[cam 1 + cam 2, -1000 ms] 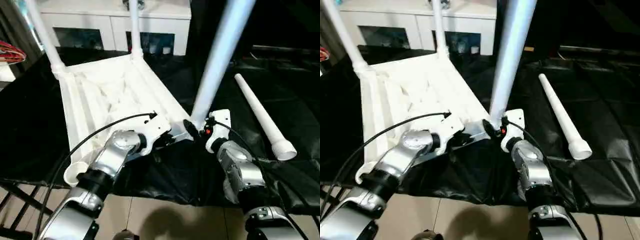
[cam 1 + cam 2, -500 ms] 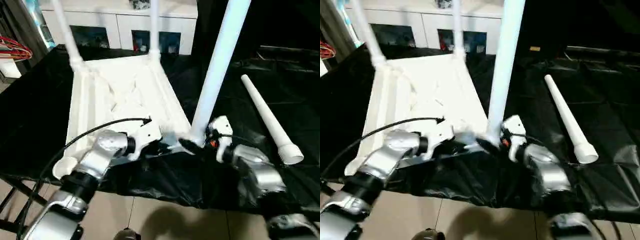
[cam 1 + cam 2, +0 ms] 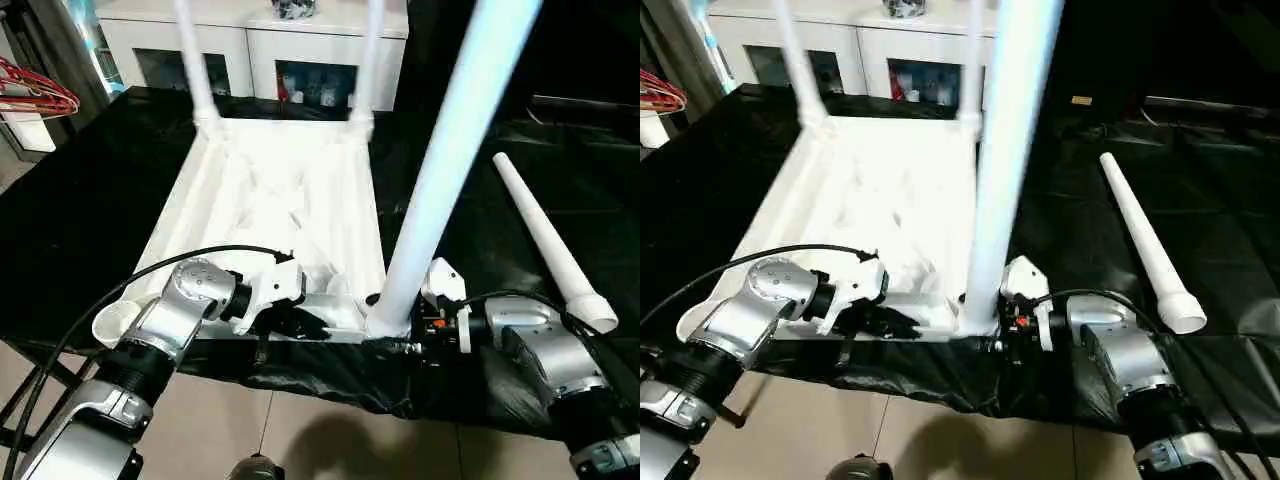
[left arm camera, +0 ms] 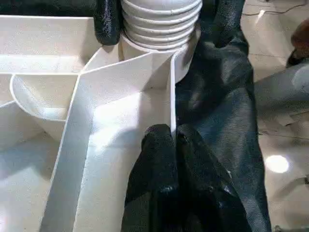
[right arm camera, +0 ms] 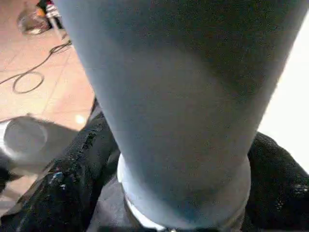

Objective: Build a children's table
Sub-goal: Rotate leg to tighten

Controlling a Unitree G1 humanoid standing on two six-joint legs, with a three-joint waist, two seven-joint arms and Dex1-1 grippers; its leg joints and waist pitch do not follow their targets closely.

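Three white legs stand upright in the corner sockets of the inverted tabletop, which lies ribbed side up on a black-covered surface. The near leg is clasped at its base by the right gripper. The left gripper is pressed closed on the tabletop's near rim. A fourth leg lies loose well to the right.

The upturned tabletop lies centre frame on a cloth-covered bench. Two legs stand at its far corners, one leg at its near right corner. A loose leg lies at right. A cabinet stands behind, at the top.
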